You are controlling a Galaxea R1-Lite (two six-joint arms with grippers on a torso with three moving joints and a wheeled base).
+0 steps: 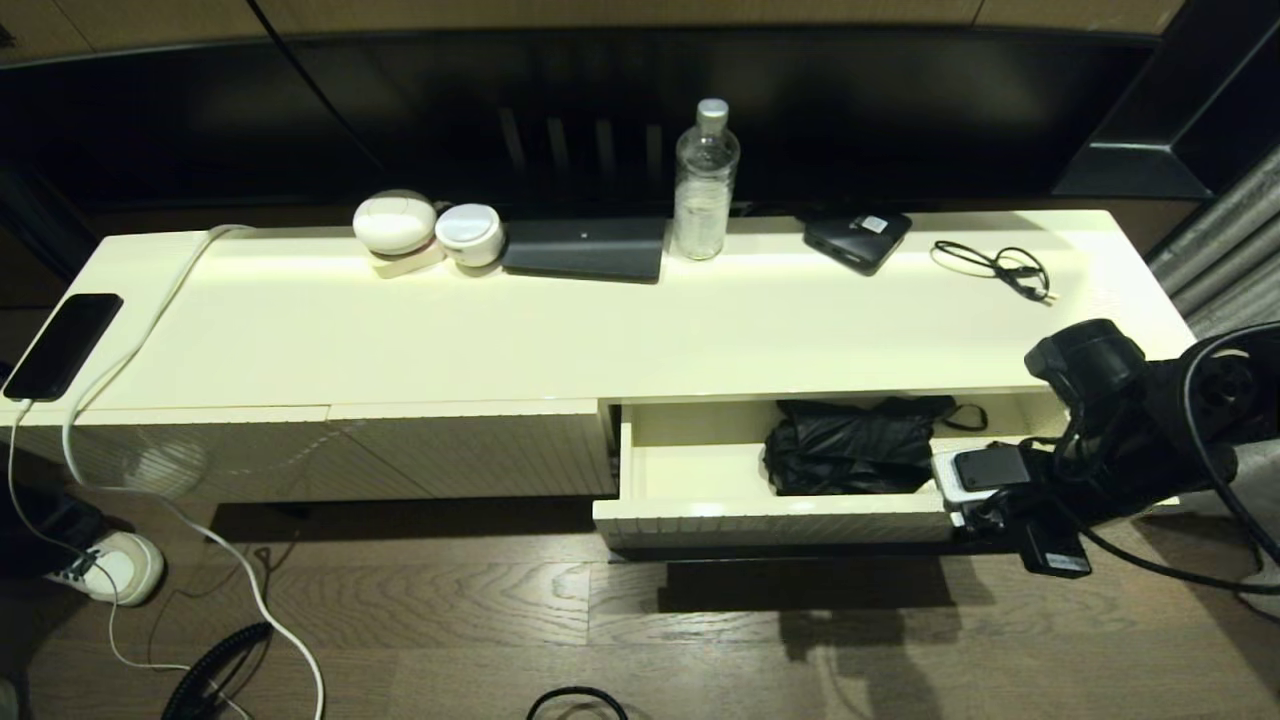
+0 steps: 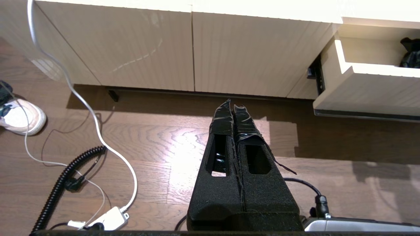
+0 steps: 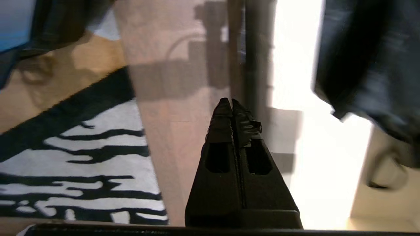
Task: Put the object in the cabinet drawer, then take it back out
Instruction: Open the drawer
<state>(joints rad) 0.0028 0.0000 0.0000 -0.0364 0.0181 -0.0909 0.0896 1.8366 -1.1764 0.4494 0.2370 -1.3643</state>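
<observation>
The cabinet drawer (image 1: 700, 470) stands pulled out at the cabinet's right end, its ribbed front (image 2: 361, 95) also showing in the left wrist view. The black folding umbrella (image 1: 855, 445) lies inside it toward the right, with its strap against the back wall. My right arm (image 1: 1120, 440) hangs at the drawer's right end. In the right wrist view my right gripper (image 3: 231, 100) is shut and empty, over the floor just outside the drawer front; the umbrella (image 3: 364, 59) is apart from it, off to one side. My left gripper (image 2: 232, 102) is shut and empty, well above the floor before the closed panels.
On the cabinet top stand a water bottle (image 1: 705, 180), a flat black box with a white label (image 1: 858, 236), a thin black cable (image 1: 995, 265), a phone (image 1: 62, 344) and two white round cases (image 1: 430, 228). Cables (image 2: 82, 98) and a shoe (image 1: 115, 568) lie on the floor. A striped rug (image 3: 82, 157) lies nearby.
</observation>
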